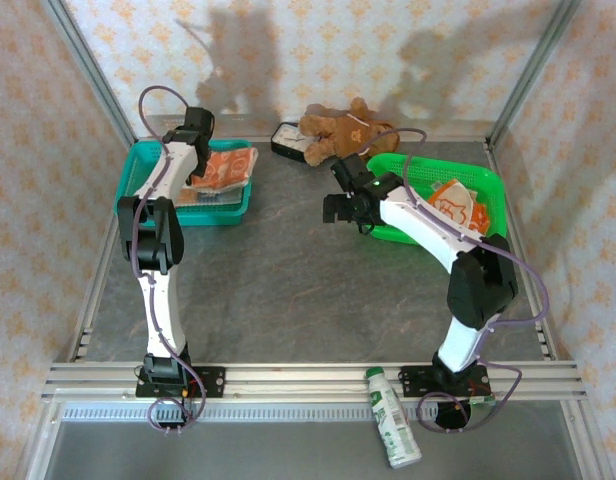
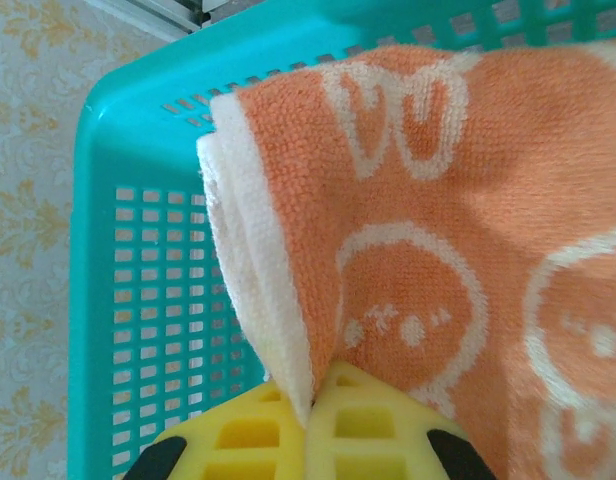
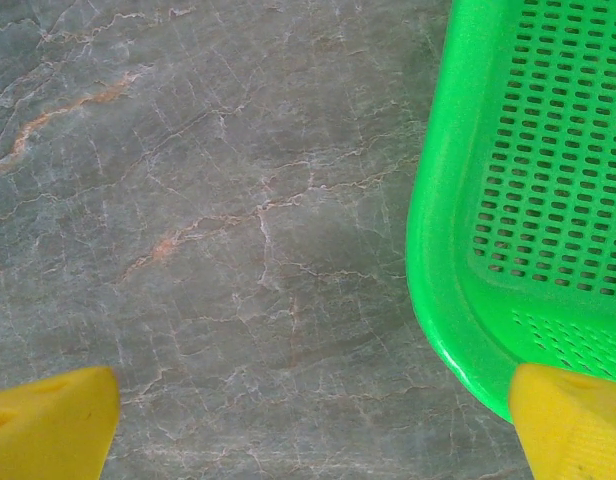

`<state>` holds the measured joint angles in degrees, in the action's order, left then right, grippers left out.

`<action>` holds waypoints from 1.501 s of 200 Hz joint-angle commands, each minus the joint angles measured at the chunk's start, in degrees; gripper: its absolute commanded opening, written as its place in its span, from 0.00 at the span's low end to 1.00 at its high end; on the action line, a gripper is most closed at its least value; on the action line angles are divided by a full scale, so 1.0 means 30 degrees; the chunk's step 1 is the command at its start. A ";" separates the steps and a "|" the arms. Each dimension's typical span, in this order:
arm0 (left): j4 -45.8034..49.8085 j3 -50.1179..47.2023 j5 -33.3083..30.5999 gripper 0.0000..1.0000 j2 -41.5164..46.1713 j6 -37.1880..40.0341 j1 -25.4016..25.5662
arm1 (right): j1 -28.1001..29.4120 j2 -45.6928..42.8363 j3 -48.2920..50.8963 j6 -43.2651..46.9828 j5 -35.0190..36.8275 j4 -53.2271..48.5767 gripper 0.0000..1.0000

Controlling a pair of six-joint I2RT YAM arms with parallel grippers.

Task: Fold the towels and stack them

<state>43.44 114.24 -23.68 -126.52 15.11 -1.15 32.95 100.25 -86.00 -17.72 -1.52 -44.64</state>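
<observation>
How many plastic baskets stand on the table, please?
2. The teal basket stands at the far left and holds orange towels. The green basket stands at the far right and holds an orange-and-white towel. A hidden third one seems unlikely.

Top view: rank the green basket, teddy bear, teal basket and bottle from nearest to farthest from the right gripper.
From the right gripper:
1. green basket, just beside it on the right.
2. teddy bear, beyond it at the back of the table.
3. teal basket, across the table on the left.
4. bottle, lying on the near rail by the right arm's base.
</observation>
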 commanded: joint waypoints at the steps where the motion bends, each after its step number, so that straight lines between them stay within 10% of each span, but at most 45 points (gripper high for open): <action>1: -0.0370 0.0008 -0.0852 0.00 0.0323 0.0213 -0.0059 | -0.0084 0.0072 -0.0533 0.0057 0.0067 -0.0340 0.99; 300: 0.1002 0.0649 -0.1846 0.00 0.1607 0.0272 0.1048 | -0.0085 -0.0158 0.0438 -0.0349 -0.0309 0.0097 0.99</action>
<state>45.60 116.64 -26.65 -122.61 15.11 1.89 32.95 100.25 -85.49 -17.98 -2.85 -44.53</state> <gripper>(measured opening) 0.046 0.993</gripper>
